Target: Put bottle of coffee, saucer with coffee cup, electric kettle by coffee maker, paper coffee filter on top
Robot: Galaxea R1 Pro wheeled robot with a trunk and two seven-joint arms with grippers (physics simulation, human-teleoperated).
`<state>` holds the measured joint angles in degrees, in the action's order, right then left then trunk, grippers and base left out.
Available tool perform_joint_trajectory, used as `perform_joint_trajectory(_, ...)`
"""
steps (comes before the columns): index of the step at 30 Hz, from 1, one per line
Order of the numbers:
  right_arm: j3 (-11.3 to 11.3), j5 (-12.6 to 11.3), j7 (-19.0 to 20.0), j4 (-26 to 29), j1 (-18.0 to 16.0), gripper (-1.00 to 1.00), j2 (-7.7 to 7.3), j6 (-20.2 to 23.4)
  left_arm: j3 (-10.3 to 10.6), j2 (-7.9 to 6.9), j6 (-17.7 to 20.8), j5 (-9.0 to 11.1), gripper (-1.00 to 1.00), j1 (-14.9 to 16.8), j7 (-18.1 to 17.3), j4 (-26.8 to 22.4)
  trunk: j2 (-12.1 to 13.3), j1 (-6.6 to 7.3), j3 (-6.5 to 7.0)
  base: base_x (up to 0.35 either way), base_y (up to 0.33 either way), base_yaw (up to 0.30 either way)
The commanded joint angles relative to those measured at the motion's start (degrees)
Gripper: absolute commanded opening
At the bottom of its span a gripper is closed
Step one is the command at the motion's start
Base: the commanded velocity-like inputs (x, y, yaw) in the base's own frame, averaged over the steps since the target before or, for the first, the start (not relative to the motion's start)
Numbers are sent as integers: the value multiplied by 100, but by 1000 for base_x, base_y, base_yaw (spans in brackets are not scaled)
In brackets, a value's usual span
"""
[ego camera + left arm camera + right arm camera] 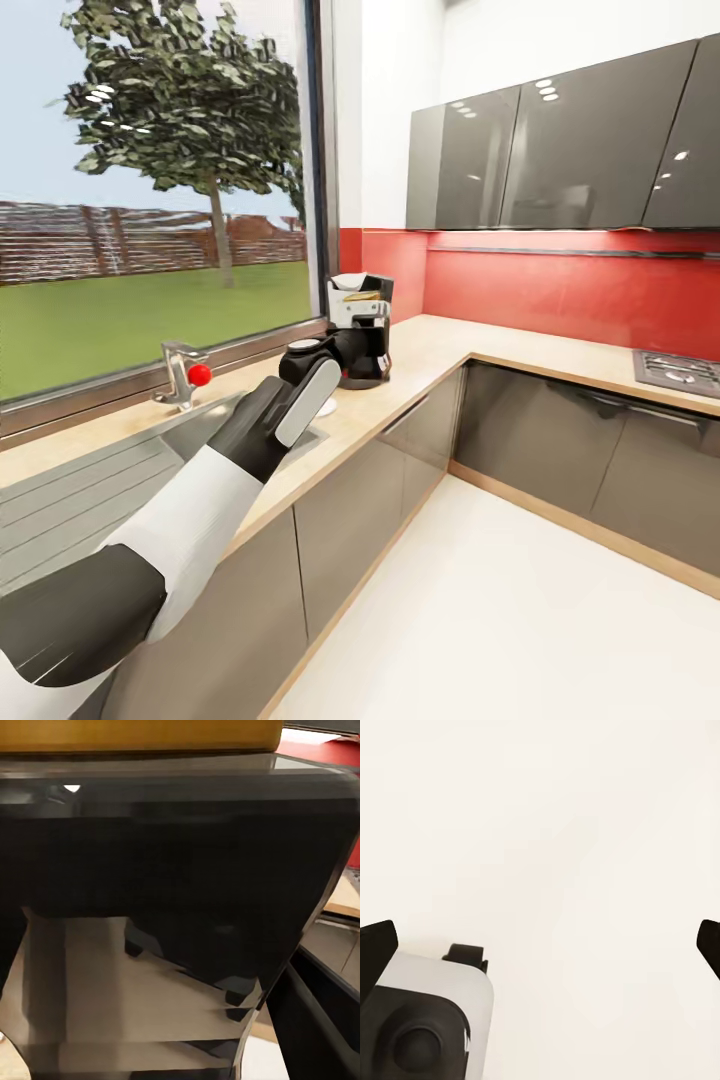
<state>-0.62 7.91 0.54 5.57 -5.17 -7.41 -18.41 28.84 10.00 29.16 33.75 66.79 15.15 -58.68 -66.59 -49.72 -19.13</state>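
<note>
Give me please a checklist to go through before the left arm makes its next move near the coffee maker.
1. Coffee maker standing on the countertop: ok.
2. White filter on top of it: ok.
3. Left end effector grip: cannot tell; its wrist camera faces a dark glossy surface at close range.
4. Dark object at the left arm's tip, beside the coffee maker, identified as the kettle: cannot tell.
5. Right end effector free, jaws wide apart over pale floor: ok.
6. Saucer with cup: cannot tell; a white edge peeks beside the arm.
</note>
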Motion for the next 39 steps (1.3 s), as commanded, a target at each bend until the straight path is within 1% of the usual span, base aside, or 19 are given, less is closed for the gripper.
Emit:
perform_joint_trajectory(1, -2, 25, 6, -5, -3, 100, -3, -16, 8, 0, 12, 56, -100, -1, 55, -5, -5, 0, -7, 1, -1, 23)
perform_joint_trajectory(4, 0, 26, 7, -7, -5, 100, -5, -14, 10, 0, 11, 54, -100, -67, 117, -16, -5, 0, -7, 1, -1, 13)
perform_joint_trajectory(6, 0, 23, 7, -6, -7, 100, -2, -14, 12, 0, 11, 54, -100, -109, 273, -38, -5, 0, -7, 0, 0, 7)
perform_joint_trajectory(7, -1, 21, 8, -7, -5, 100, 0, -14, 14, -16, 11, 54, -100, -141, 533, -56, -5, 0, -7, 0, 0, 4)
perform_joint_trajectory(9, -4, 19, 8, -8, -5, 100, 1, -13, 23, -27, 11, 53, -100, -161, 831, -66, -5, 0, -7, 0, 0, 3)
perform_joint_trajectory(10, -6, 18, 8, -5, -5, 100, 2, -13, 114, -39, 11, 53, -100, -188, 1334, -88, -5, 0, -7, 0, 0, 0)
perform_joint_trajectory(15, -8, 17, 7, -3, -8, 100, 3, -13, 188, -48, 10, 54, -100, -200, 1607, -67, -5, 0, -7, 25, -16, 0)
perform_joint_trajectory(21, -8, 17, -3, -3, -6, 100, 3, -16, 192, -50, 11, 54, -100, -201, 1621, -46, -5, 0, -7, 169, -122, 75)
perform_joint_trajectory(36, 1, 17, -10, -3, -6, 100, 3, -22, 192, -51, 11, 54, -100, -201, 1623, -23, -5, 0, -7, 15, -11, 259)
perform_joint_trajectory(39, -3, 17, -10, -3, -5, 100, 3, -15, 192, -49, 11, 53, -100, -201, 1623, -21, -5, 0, -7, 172, -128, 78)
